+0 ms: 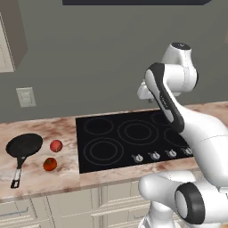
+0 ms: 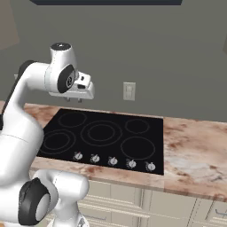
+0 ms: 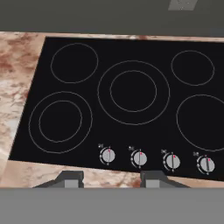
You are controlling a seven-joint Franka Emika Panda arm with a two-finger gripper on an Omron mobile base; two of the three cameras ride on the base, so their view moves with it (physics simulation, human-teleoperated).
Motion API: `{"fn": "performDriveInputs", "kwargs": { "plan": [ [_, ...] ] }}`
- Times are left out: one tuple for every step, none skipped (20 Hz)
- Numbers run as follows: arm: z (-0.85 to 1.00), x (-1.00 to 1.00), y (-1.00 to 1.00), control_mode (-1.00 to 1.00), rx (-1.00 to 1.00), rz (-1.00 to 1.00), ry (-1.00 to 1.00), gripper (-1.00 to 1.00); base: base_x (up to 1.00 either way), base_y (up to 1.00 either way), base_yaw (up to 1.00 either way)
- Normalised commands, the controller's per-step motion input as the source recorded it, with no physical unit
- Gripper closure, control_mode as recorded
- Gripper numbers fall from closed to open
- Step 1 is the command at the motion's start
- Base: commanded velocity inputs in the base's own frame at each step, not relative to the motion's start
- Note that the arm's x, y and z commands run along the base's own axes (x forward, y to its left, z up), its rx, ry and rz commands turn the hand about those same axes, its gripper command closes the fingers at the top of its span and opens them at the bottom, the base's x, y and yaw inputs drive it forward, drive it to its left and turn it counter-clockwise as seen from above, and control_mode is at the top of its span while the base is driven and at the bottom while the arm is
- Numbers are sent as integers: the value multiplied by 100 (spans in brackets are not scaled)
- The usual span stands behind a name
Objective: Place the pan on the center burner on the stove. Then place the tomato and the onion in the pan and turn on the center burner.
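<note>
End effector raised over the stove, holding nothing; pan and both vegetables on the table to the stove's left.

The marbled table (image 1: 53, 129) carries the black stove (image 1: 116, 151), its large center burner (image 3: 133, 92) bare and its silver knobs (image 3: 140, 158) lined along the front edge. The end effector (image 3: 109, 180) hangs above that front edge, fingers parted with only air between them. Left of the stove sits the pan (image 1: 24, 145), handle toward the table's front. Just beside it lie the onion (image 1: 56, 145) and, nearer the front, the tomato (image 1: 50, 164), apart from each other.
</note>
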Motion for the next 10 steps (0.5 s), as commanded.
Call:
{"fn": "performDriveInputs", "kwargs": {
  "plan": [
    [0,-2,0,-100,0,0,0,-100,0,0,0],
    [0,0,0,-100,0,0,0,-100,0,0,0],
    [0,-11,0,-100,0,0,0,-100,0,0,0],
    [0,-9,0,-100,0,0,0,-100,0,0,0],
    [-1,-15,6,-100,0,0,0,-100,0,0,0],
    [-6,-13,16,-100,1,0,0,-100,0,0,0],
    [-6,-16,22,-100,3,0,0,-100,0,0,0],
    [-9,-13,26,-100,3,0,0,-100,0,0,0],
    [-4,-15,36,-100,5,0,-2,-100,0,0,0],
    [-3,-15,41,-100,6,0,-1,-100,0,0,0]
  ]
}}
